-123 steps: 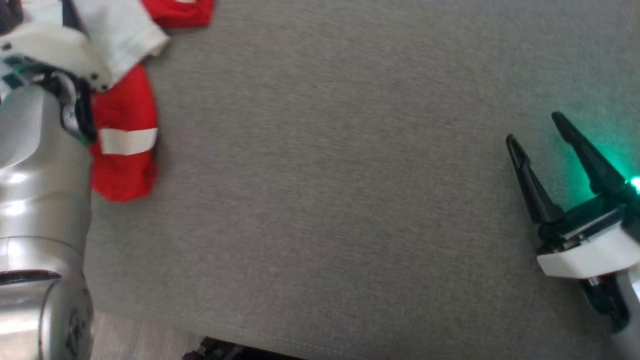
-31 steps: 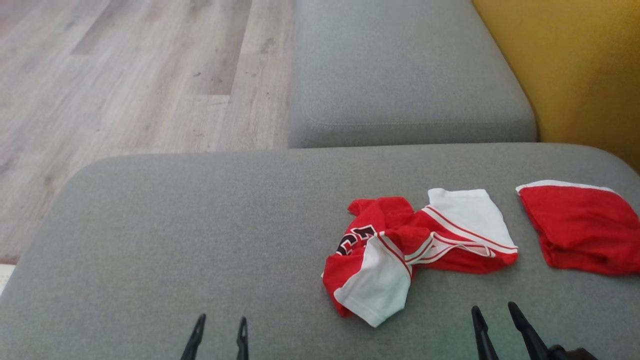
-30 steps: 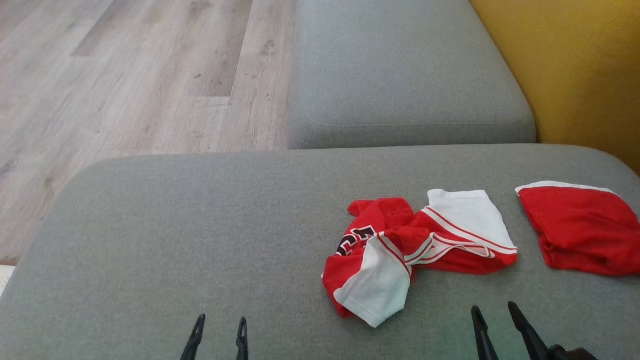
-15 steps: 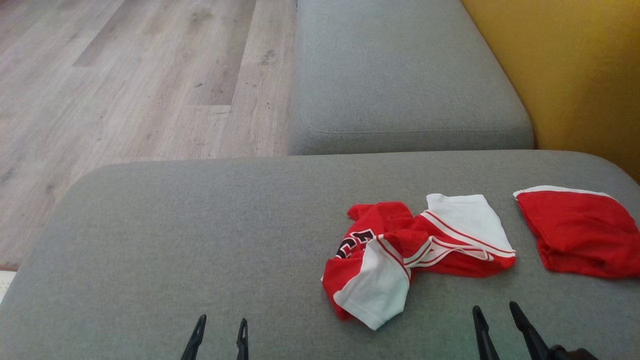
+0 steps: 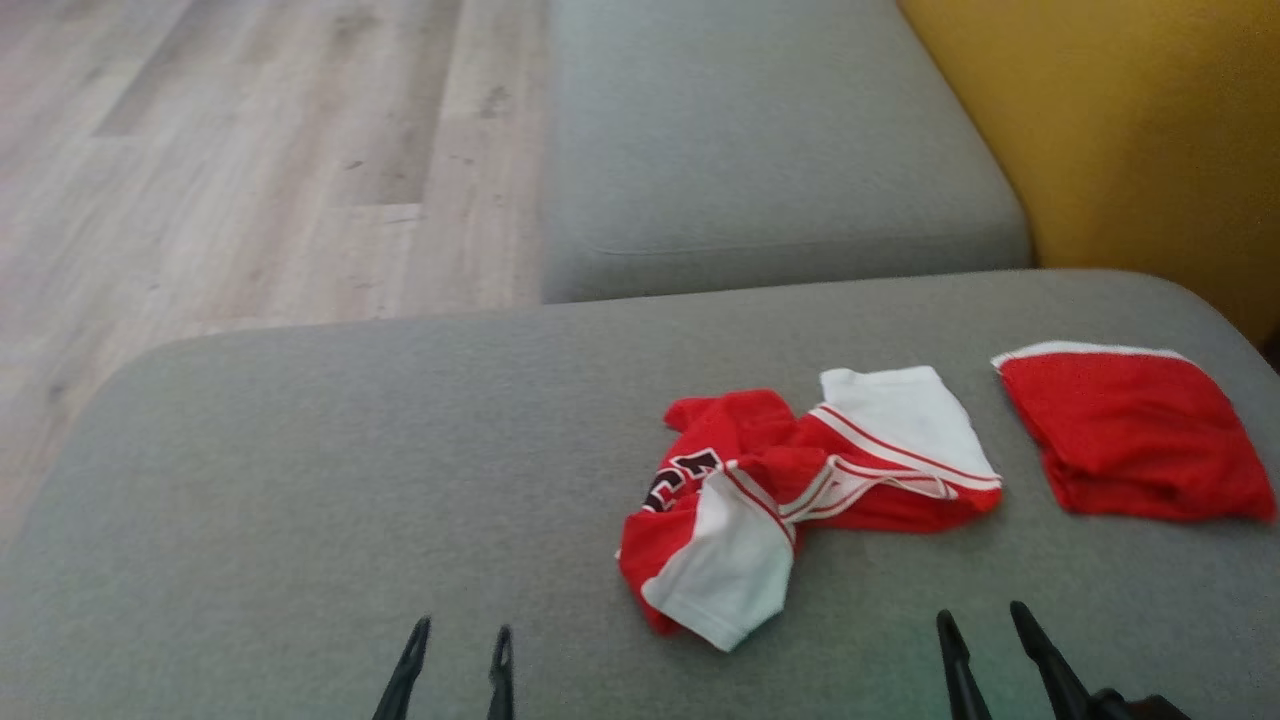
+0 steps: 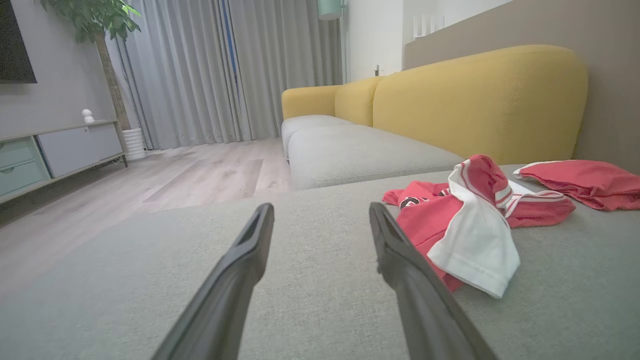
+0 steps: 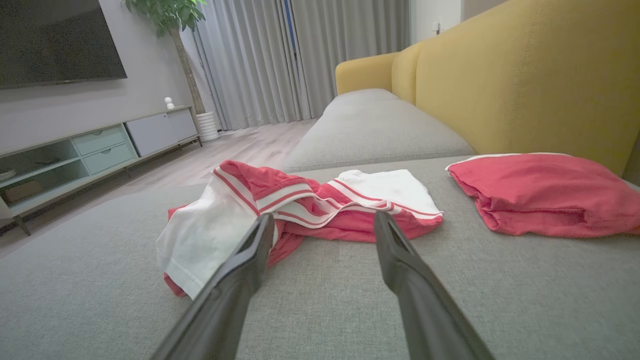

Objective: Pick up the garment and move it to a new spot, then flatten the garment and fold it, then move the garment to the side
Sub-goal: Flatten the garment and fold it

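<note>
the garment, a red and white jersey, lies crumpled on the grey sofa seat, right of the middle, a little ahead of the robot and nearer its right arm. a folded red piece lies apart from it, further right. the left jaws and the right jaws both stand apart and hold nothing, low over the seat and short of the cloth.

it looks like thin, light knit: limp, nothing fragile. i'd expect it to sag and trail from whatever point is lifted, and the seat's weave may drag on it. i'd pinch where it humps up, at the striped fold or the near white sleeve, rather than an edge lying flat on the seat. one pinch should carry it. flattening will likely want both arms at the shoulders or corners, which i can't make out in the bundle.
</note>
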Controlling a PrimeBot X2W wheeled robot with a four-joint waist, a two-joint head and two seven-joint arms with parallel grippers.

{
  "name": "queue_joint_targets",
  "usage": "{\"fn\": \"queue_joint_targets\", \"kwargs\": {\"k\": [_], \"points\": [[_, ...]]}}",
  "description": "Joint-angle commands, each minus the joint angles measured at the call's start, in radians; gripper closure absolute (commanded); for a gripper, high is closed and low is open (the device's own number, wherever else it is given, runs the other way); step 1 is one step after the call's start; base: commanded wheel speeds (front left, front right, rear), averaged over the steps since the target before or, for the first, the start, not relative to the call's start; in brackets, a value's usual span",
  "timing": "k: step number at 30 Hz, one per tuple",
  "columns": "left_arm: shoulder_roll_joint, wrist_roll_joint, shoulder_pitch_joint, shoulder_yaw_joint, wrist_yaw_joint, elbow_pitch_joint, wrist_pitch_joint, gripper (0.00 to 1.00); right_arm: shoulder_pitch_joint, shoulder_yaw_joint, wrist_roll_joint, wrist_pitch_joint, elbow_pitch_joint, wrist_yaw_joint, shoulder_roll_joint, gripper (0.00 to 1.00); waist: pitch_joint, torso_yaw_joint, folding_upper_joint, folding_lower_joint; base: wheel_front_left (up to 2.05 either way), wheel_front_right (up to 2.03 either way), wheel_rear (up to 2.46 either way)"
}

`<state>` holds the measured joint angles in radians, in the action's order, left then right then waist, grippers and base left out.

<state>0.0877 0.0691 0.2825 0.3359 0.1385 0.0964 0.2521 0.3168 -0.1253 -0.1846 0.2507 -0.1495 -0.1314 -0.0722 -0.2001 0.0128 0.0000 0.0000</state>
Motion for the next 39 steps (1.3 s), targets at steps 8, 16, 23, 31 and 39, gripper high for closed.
{"fn": "queue_joint_targets", "kwargs": {"k": [8,16,23,31,39], "points": [[-0.030,-0.025,-0.273,0.061,-0.068,0.060,0.010,0.00,-0.105,-0.080,-0.001,0.011,0.044,0.001,-0.017,0.00,0.081,-0.176,0.0000,0.0000,0.00,0.00,0.00],[-0.037,0.001,-0.523,0.201,-0.108,0.212,0.010,0.00,-0.159,-0.139,-0.006,0.011,0.043,0.001,-0.033,0.00,0.188,-0.356,0.0000,0.0000,0.00,0.00,0.00],[-0.037,0.040,-0.744,0.356,-0.125,0.433,-0.033,0.00,-0.203,-0.166,-0.018,0.011,0.043,0.001,-0.034,0.00,0.284,-0.444,0.0000,0.0000,0.00,0.00,0.00],[-0.037,0.104,-0.967,0.476,-0.105,0.654,-0.125,0.00,-0.249,-0.197,-0.029,0.011,0.040,0.001,-0.019,0.00,0.371,-0.484,0.0000,0.0000,0.00,0.00,0.00],[-0.037,0.180,-1.046,0.559,-0.095,0.868,-0.233,0.00,-0.278,-0.211,-0.039,0.011,0.034,0.001,-0.014,0.00,0.403,-0.507,0.0000,0.0000,0.00,0.00,0.00]]}}
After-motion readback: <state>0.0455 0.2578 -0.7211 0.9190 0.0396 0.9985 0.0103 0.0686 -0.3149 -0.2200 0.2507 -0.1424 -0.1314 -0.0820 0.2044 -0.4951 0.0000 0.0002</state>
